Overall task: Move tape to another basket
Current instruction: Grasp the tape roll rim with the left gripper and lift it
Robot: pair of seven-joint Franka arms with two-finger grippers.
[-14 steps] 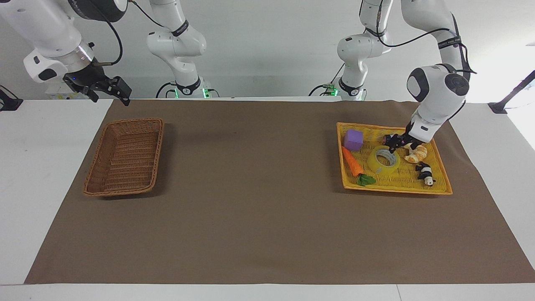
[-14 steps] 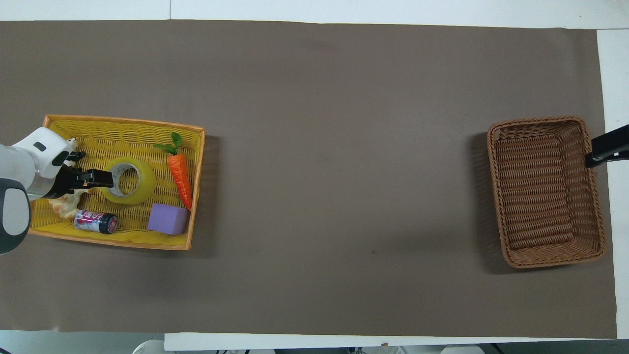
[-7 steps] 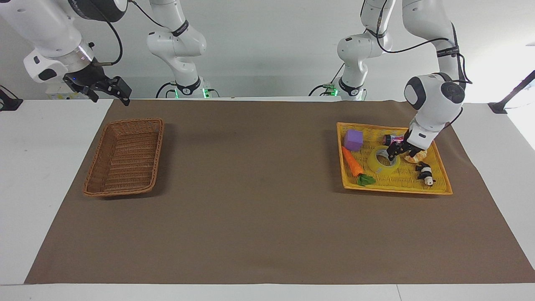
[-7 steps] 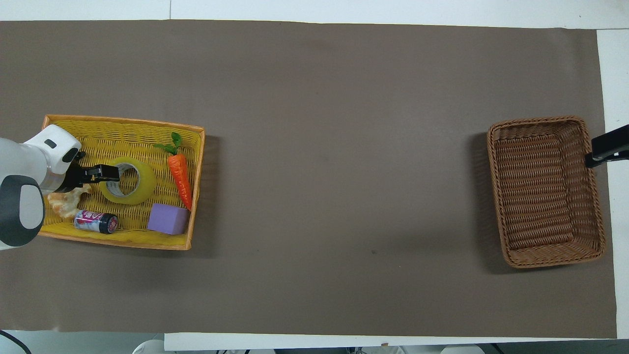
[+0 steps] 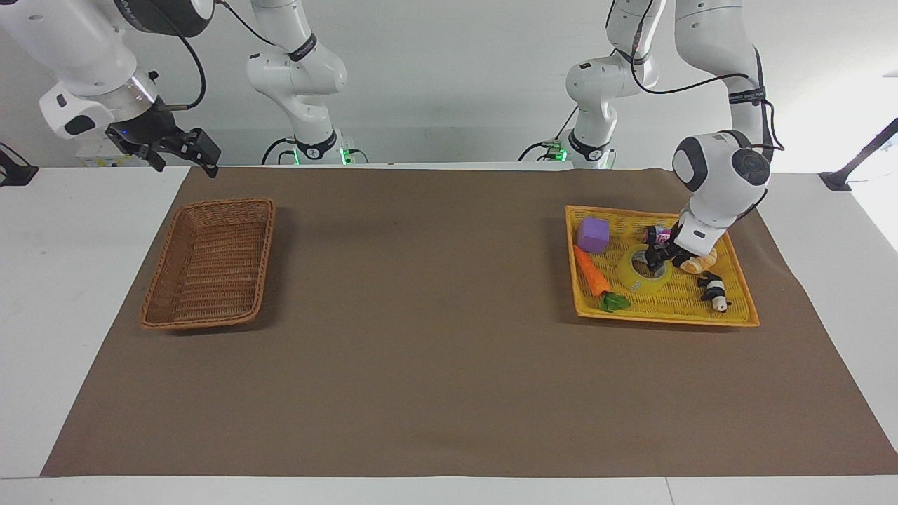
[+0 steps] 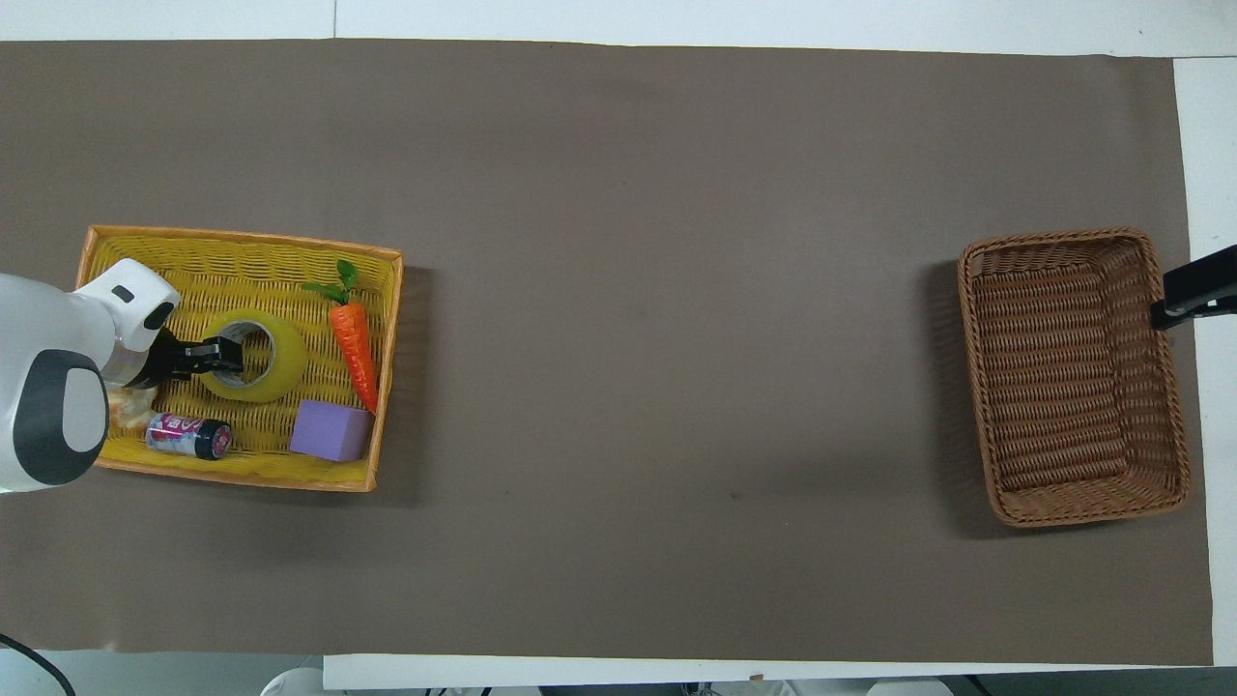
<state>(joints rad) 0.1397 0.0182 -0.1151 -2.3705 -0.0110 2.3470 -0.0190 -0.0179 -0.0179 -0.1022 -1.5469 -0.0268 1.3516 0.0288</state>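
The yellow tape roll point(image 5: 642, 275) lies flat in the yellow-orange woven tray point(image 5: 666, 308) at the left arm's end of the table; it also shows in the overhead view point(image 6: 263, 358). My left gripper point(image 5: 654, 264) is low at the tape's rim on the side toward the left arm's end, its tip reaching into the roll's hole point(image 6: 220, 355). The brown wicker basket point(image 5: 210, 263) stands empty at the right arm's end point(image 6: 1073, 372). My right gripper point(image 5: 184, 167) waits open in the air near the basket.
In the tray with the tape lie a purple block point(image 6: 331, 430), a toy carrot point(image 6: 354, 340), a small can point(image 6: 188, 436), a bread piece point(image 5: 696, 264) and a panda figure point(image 5: 714, 291). A brown mat point(image 5: 421, 337) covers the table.
My left gripper has moved down at the tape's rim. The tape and the right arm have not moved.
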